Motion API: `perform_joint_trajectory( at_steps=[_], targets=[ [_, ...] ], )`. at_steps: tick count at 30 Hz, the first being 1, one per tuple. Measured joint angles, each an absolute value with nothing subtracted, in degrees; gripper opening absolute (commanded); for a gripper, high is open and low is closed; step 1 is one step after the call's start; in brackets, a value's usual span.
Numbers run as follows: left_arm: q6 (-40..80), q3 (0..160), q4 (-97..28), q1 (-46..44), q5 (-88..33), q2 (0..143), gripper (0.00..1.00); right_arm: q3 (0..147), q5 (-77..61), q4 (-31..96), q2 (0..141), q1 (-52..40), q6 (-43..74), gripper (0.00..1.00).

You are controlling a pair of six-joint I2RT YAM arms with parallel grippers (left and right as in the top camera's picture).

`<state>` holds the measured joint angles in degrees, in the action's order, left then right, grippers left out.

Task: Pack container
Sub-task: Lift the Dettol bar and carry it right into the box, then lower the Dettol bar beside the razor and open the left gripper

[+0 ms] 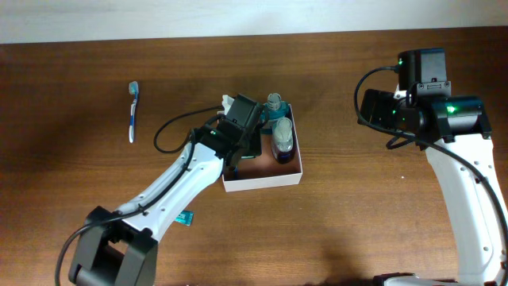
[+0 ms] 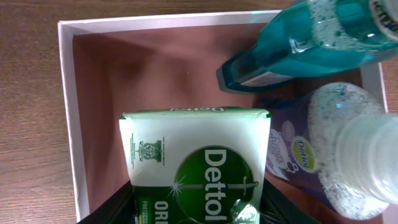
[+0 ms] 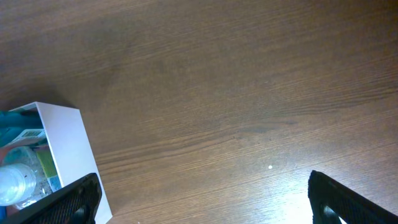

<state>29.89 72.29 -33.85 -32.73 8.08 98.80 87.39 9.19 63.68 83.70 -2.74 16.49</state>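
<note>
Left pincer (image 2: pixel 196 211): we are seeing it gripping a green-and-white soap packet (image 2: pixel 196 162) by its two long sides, jaws at a middling width set by the packet.
Right pincer (image 3: pixel 202 199): it is standing wide and carrying nothing, hovering over bare desk (image 3: pixel 249 74).
Container (image 2: pixel 67 124): it is lying directly under and ahead of the left pincer, and off to the left of the right pincer, well apart from it.
Already inside: a teal bottle (image 2: pixel 298 46) is lying ahead and to the right of the left pincer, and a purple bottle with a clear cap (image 2: pixel 348 149) is sitting just to the right of the held packet.
Free floor: we are finding bare reddish floor ahead and to the left of the left pincer.
How the container is likely handling: we are judging it light, with thin walls that are probably flexing under a squeeze, so it may be sliding on the desk if nudged.
Where to hold it: we are favouring a pinch over one wall near a corner, where the walls are bracing each other.
How the packet is handling: we are judging it stiff, light and smooth-wrapped, so slightly slippery.
Outside: a toothbrush (image 1: pixel 133 111) is lying on the desk, well to the left of the left pincer.
</note>
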Motion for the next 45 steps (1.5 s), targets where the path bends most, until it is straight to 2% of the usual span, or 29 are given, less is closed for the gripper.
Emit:
perform_joint_trajectory(
  at_steps=[39,40,43,45],
  targets=[
    [30.1,72.3,-32.0,-32.7,7.9,106.1,0.22,87.4,9.2,63.7,83.7,-2.8,16.5,0.98],
    [30.1,72.3,-31.8,-32.7,7.9,106.1,0.22,87.4,9.2,63.7,83.7,-2.8,16.5,0.98],
    [30.1,72.3,-31.7,-32.7,7.7,106.2,0.44,87.4,9.2,63.7,83.7,-2.7,16.5,0.98],
    [30.1,72.3,-31.7,-32.7,7.7,106.2,0.44,87.4,9.2,63.7,83.7,-2.8,16.5,0.99]
  ],
)
